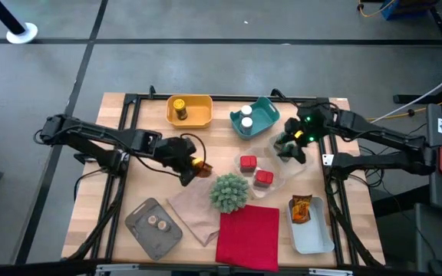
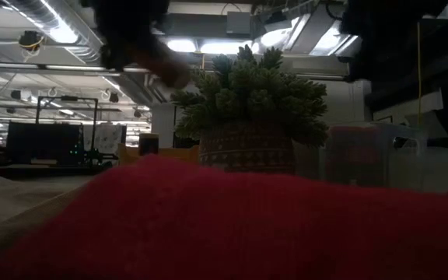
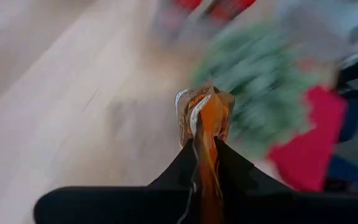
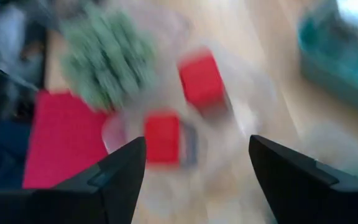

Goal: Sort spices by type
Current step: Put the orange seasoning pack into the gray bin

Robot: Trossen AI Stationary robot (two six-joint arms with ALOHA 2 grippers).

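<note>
My left gripper (image 1: pixel 191 166) hangs over the table's middle, left of the spiky green plant ball (image 1: pixel 229 192), and is shut on an orange-brown foil packet (image 3: pixel 204 115). My right gripper (image 1: pixel 290 150) stands open to the right of two red tins (image 4: pixel 201 78) (image 4: pixel 162 138), which sit in a clear container (image 1: pixel 278 170). A yellow jar (image 1: pixel 179 110) stands in the yellow tray (image 1: pixel 203 115). Two white-capped jars (image 1: pixel 241 119) stand in the teal tray (image 1: pixel 265 113). Another packet (image 1: pixel 301 208) lies in the pale tray (image 1: pixel 313 238). Brown discs (image 1: pixel 157 222) lie on the grey tray (image 1: pixel 140 230). My left gripper pinches the packet between its two fingers (image 3: pixel 178 171), edge-on, by its near end (image 3: pixel 205 152). The packet's far end (image 3: pixel 204 102) sticks out past the fingertips. In the high view the packet (image 1: pixel 201 163) is carried above the wood, with the fingers slanting down.
A red cloth (image 1: pixel 248 234) lies at the near edge, in front of the plant ball. A beige cloth (image 1: pixel 192 211) lies between it and the grey tray. Bare wood (image 1: pixel 148 180) shows left of my left gripper.
</note>
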